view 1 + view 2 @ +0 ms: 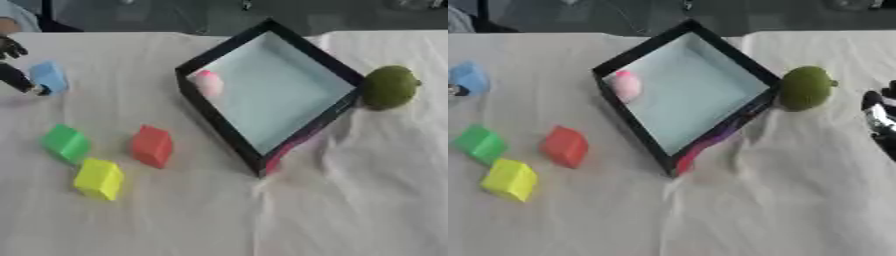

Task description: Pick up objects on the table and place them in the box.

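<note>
Wrinkled white tablecloth, dark floor beyond the far edge

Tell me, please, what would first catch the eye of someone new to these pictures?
The black-walled box, turned like a diamond mid-table, holds one pink object. A green fruit sits against its right side. Left lie red, green and yellow blocks, and the left hand touches a blue block.
</note>
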{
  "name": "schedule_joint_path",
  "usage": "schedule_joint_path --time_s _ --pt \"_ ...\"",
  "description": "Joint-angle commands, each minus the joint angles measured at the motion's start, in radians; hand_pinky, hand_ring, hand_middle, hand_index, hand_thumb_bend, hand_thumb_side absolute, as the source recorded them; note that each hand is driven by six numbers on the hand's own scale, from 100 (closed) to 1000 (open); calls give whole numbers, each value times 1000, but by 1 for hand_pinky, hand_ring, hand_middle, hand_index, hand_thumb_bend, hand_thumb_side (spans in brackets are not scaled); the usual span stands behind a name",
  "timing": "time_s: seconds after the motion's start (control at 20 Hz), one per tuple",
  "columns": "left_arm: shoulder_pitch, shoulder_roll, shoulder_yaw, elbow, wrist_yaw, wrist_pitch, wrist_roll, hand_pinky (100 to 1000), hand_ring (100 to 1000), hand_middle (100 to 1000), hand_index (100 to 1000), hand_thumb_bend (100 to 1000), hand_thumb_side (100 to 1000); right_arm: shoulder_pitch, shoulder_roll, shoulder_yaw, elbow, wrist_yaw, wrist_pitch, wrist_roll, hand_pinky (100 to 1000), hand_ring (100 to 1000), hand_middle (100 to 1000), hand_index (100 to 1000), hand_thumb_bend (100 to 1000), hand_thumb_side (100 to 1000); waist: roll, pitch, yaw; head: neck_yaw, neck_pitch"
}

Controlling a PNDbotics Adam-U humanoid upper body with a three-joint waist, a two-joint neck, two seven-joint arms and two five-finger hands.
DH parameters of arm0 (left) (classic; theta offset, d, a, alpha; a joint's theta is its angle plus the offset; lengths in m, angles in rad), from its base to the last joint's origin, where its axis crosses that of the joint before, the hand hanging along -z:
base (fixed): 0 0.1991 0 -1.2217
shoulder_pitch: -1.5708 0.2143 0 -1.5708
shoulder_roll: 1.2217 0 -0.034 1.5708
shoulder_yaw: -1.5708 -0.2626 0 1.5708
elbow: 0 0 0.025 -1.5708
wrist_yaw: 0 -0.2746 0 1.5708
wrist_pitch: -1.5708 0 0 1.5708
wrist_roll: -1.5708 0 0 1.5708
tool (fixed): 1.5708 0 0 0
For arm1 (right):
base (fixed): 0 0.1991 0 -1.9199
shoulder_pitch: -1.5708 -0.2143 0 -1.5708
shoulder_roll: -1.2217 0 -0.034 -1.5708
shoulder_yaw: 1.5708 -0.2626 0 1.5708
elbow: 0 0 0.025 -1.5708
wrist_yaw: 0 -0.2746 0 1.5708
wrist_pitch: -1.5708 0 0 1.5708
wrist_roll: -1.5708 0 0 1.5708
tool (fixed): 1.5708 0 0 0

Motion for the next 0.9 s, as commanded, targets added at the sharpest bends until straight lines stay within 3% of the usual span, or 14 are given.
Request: schedule_joint_path --time_s 0.05,0.5,0.9 --pt "-8 23 12 3 -7 11 10 925 942 827 855 555 100 -9 -17 -3 -21 7 -4 4 873 811 828 876 263 434 6 -3 -5 10 -9" --pt "5 22 25 21 28 14 60 919 939 822 832 464 100 -18 -13 2 -22 7 -4 5 873 809 825 876 263 437 10 16 -28 28 -27" --pt "-11 29 28 13 60 26 128 903 927 801 812 460 100 -22 -12 5 -22 9 -2 9 873 808 824 876 264 439 12 26 -38 29 -35"
